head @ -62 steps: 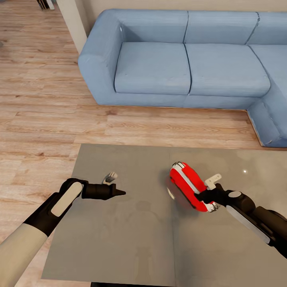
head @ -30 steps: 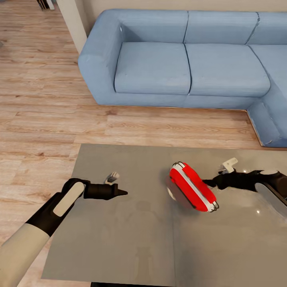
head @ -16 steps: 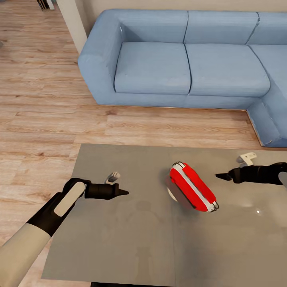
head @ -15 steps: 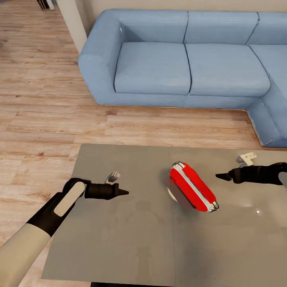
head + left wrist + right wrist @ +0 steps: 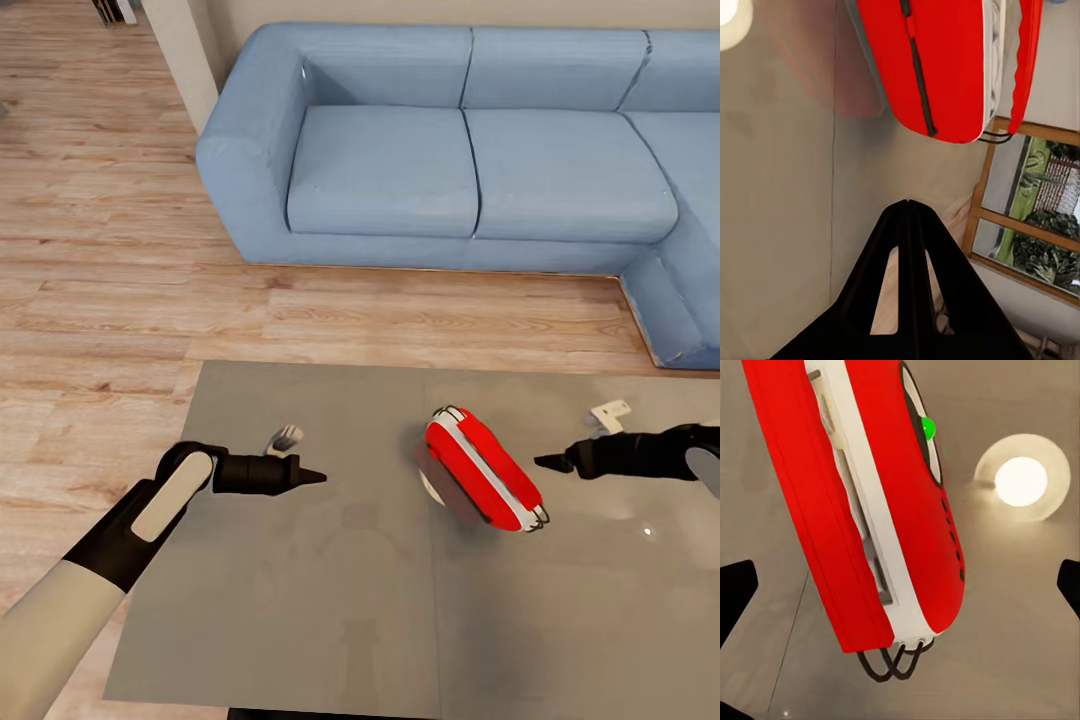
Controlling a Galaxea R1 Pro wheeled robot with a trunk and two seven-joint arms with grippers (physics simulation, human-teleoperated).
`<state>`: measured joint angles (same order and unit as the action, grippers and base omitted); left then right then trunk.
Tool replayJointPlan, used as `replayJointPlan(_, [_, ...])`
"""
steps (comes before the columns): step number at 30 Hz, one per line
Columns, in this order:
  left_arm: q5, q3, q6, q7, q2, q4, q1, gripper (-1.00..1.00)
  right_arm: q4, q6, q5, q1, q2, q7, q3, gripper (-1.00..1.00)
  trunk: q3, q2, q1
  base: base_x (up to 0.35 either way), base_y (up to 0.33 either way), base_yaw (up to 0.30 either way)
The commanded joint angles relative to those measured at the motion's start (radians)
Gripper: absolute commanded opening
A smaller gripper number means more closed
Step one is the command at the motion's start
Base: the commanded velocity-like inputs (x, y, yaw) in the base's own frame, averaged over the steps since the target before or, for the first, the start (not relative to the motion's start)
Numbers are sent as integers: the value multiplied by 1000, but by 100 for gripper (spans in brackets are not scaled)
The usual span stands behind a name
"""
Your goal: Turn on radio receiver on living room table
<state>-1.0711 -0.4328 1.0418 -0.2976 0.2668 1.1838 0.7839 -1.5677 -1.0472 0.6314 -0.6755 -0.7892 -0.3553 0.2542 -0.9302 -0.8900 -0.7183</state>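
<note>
The red radio receiver (image 5: 481, 469) with its white band lies tilted on the grey table (image 5: 300, 600), right of the middle. In the right wrist view a small green light (image 5: 928, 428) glows on the radio's (image 5: 870, 510) face, and its thin metal handle (image 5: 889, 664) sticks out at one end. My right gripper (image 5: 541, 462) hovers just right of the radio, apart from it and open, with its fingers (image 5: 736, 592) wide at the picture's edges. My left gripper (image 5: 318, 477) is shut to a point (image 5: 907, 204) over the table, well left of the radio (image 5: 937, 67).
A big blue L-shaped sofa (image 5: 450, 170) stands beyond the table across a strip of light wood floor (image 5: 100, 250). The glossy tabletop mirrors a ceiling lamp (image 5: 1021, 481). The table's left edge (image 5: 165, 480) runs under my left forearm.
My right gripper has let go of the radio and drawn back to the right, then eased slightly nearer again. The left gripper crept a little forward. The radio has stayed put.
</note>
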Motion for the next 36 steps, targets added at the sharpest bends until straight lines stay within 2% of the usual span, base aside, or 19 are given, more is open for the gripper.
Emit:
replayJointPlan(1, [0, 0, 0, 0, 0, 3, 0, -100, 0, 0, 2, 1, 0, -3, 0, 100, 0, 0, 0, 0, 0, 0])
replayJointPlan(9, [1, 1, 1, 0, 4, 8, 0, -100, 0, 0, 5, 2, 1, -45, 0, 100, 0, 0, 0, 0, 0, 0])
replayJointPlan(36, [8, 7, -7, 3, -3, 3, 0, -100, 0, 0, 6, 2, 5, -70, 0, 100, 0, 0, 0, 0, 0, 0])
